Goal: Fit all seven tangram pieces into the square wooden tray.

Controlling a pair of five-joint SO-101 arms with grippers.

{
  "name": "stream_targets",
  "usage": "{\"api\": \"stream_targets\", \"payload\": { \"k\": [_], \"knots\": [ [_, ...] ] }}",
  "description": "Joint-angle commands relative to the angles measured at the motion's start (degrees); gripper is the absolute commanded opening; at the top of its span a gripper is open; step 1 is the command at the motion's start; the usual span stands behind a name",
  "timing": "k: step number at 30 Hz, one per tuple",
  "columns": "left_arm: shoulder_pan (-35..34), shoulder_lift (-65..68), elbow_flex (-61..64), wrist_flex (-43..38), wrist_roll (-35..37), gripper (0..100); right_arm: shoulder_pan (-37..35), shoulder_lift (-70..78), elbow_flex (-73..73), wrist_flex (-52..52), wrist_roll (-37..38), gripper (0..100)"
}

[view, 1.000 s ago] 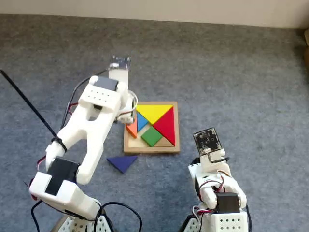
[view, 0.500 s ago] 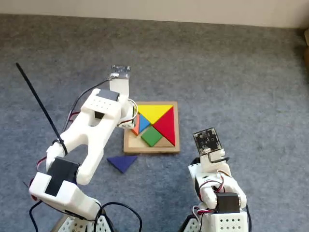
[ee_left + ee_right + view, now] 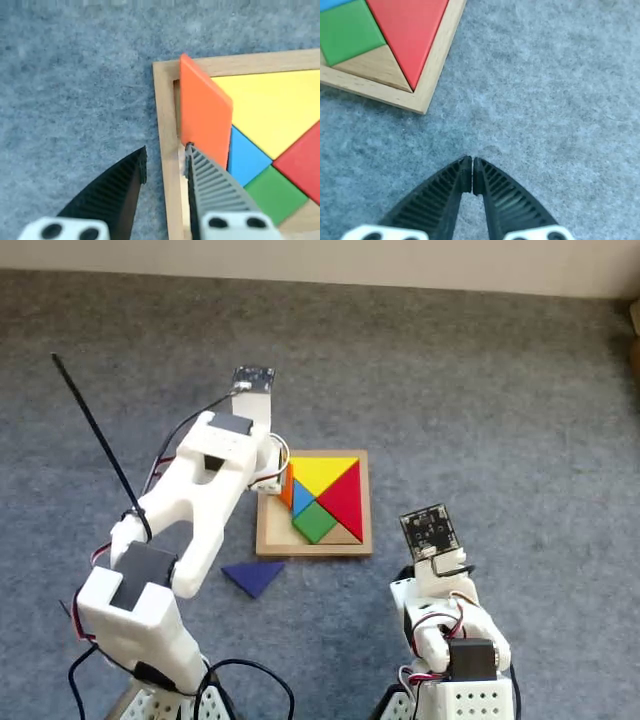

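1. Covering the table is a grey carpet [image 3: 520,400], with a pale wall strip [image 3: 320,258] along its far edge.
2. A thin black strip [image 3: 95,435] sticks up at a slant beside the left arm [image 3: 200,500]. Black cables [image 3: 250,680] loop at the near edge by the arm bases.
3. A dark blue triangle [image 3: 252,576] lies flat on the carpet, outside the tray and near its near-left corner. It is apart from both grippers.
4. From above, the left arm reaches over the tray's left side and hides part of that rim.
5. The left gripper [image 3: 166,150] has its fingers spread and pinches nothing. One finger is over the carpet outside the tray and the other is over the tray's inner left edge, with the rim between them.
6. The right gripper [image 3: 471,162] is over bare carpet near the tray's near-right corner. Its fingers are pressed together at the tips and hold nothing.
7. The square wooden tray [image 3: 367,505] lies mid-carpet. Flat inside it are a yellow triangle [image 3: 320,473] along the far side, a red triangle [image 3: 347,502] at the right, a green square [image 3: 314,523] toward the near side, and a small blue triangle [image 3: 300,498] between yellow and green.
8. An orange piece [image 3: 202,120] is tilted up on edge along the tray's left inner wall, not lying flat. The inner left fingertip is right at its lower edge, and I cannot tell whether they touch.
9. A triangular patch of bare wood [image 3: 372,67] shows between the green square and the red triangle, against the near rim.
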Motion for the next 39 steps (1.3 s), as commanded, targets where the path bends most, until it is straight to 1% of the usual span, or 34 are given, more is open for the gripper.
{"api": "stream_targets", "payload": {
  "k": [1,4,8,11,13,16,18,27,34,39],
  "knots": [
    [1.3,-2.9,-3.4,3.6,0.2,14,0.7,-1.0,6.5,-1.1,0.1,2.4],
    [1.3,-7.3,-2.2,5.0,0.0,14,0.7,-1.0,6.5,-1.1,0.1,2.4],
    [1.3,-13.3,2.1,3.5,-0.1,14,0.7,-1.0,6.5,-1.1,0.1,2.4],
    [1.1,-17.1,5.7,-0.1,-0.1,14,0.7,-1.0,6.5,-1.1,0.1,2.4],
    [0.8,-18.6,7.8,-4.0,-0.1,14,0.7,-1.0,6.5,-1.1,0.1,2.4],
    [0.7,-18.2,10.4,-11.7,-0.1,15,0.7,-1.0,6.5,-1.1,0.1,2.4],
    [0.7,-17.3,11.2,-15.5,-0.1,15,0.7,-1.0,6.5,-1.1,0.1,2.4],
    [1.0,-10.9,10.2,-21.5,0.2,15,0.7,-1.0,6.5,-1.1,0.1,2.4],
    [1.3,-7.0,9.0,-21.7,0.1,14,0.7,-1.0,6.5,-1.1,0.1,2.4],
    [1.3,-8.3,8.6,-18.1,0.0,14,0.7,-1.0,6.5,-1.1,0.1,2.4]
  ]
}}
